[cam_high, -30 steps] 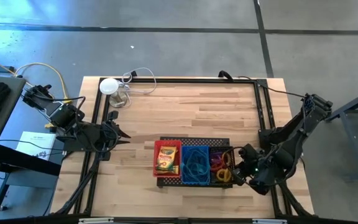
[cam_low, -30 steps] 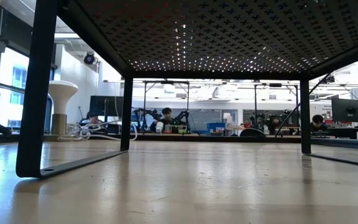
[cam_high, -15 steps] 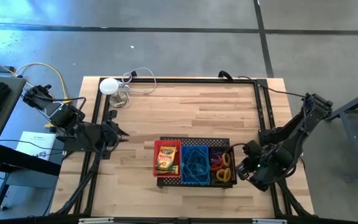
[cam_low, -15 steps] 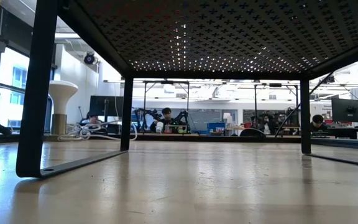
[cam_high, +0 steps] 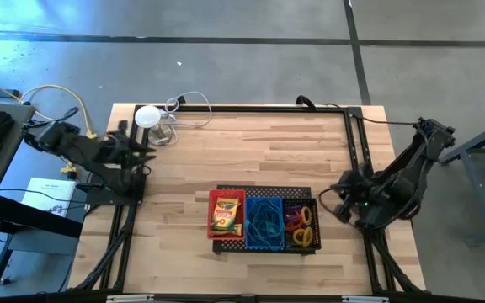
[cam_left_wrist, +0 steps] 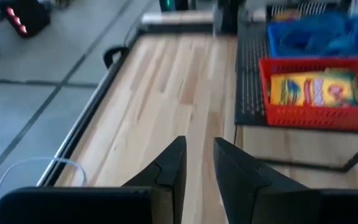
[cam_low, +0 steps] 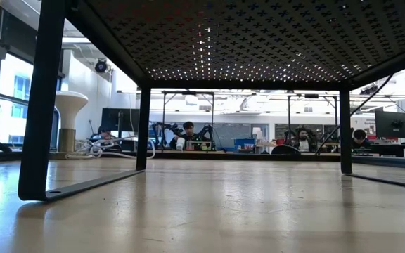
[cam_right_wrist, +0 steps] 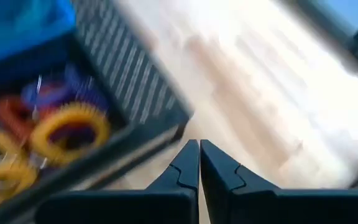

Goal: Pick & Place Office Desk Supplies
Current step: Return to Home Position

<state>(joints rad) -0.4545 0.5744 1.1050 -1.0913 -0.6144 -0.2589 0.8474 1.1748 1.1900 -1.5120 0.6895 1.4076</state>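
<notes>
On a black perforated tray [cam_high: 263,195] near the table's front stand three small mesh baskets side by side. The red one [cam_high: 226,214] holds yellow crayon boxes [cam_left_wrist: 316,89]. The blue one [cam_high: 265,220] holds blue loops, and the black one [cam_high: 301,225] holds yellow, orange, red and purple rubber bands [cam_right_wrist: 67,124]. My left gripper [cam_high: 146,145] hovers over the table's left edge, its fingers [cam_left_wrist: 197,165] slightly open around nothing. My right gripper [cam_high: 335,195] hangs just right of the tray, shut and empty [cam_right_wrist: 199,155].
A white round disc [cam_high: 147,116] with a clear cable sits at the far left corner. A black metal frame [cam_high: 356,143] runs along the table's edges. Bare wood lies between the tray and the far edge. The low view looks under the tray [cam_low: 245,35], past its legs.
My left gripper has drawn back from the tray toward the table's far left corner. My right gripper has pulled away from the black basket toward the far edge and a little up, rolling as it went. The baskets and tray have not moved.
</notes>
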